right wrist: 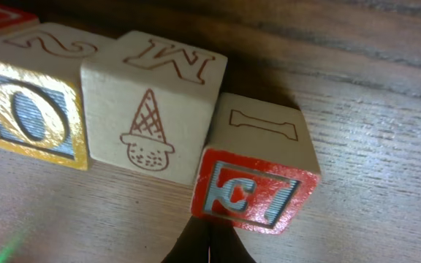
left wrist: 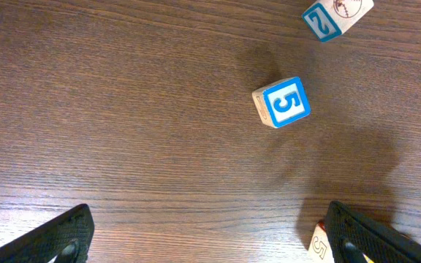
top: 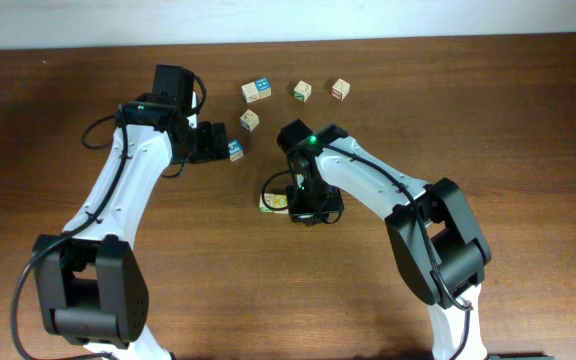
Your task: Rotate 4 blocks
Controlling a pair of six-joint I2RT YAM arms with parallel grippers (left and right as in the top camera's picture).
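In the right wrist view a row of blocks lies close in front of me: a yellow-framed O block (right wrist: 28, 109), a pale block with an ice-cream cone and an M (right wrist: 152, 109), and a red-framed E block (right wrist: 258, 183) turned a little askew. My right gripper (right wrist: 209, 247) is shut with nothing in it, its tip right at the red block's lower edge. Overhead, the right gripper (top: 308, 208) hides most of that row; only the yellow block (top: 272, 203) shows. My left gripper (left wrist: 218, 248) is open and empty, and a pale block (left wrist: 320, 245) sits beside its right finger.
A cube with a blue 5 face (left wrist: 283, 102) and a blue-and-cream block (left wrist: 335, 16) lie beyond the left gripper (top: 223, 143). Overhead, loose blocks sit at the back: blue-topped (top: 257, 91), green (top: 302, 91), red (top: 340, 89), pale (top: 250, 120). Another blue-topped cube (top: 235, 150) lies at the left fingertips.
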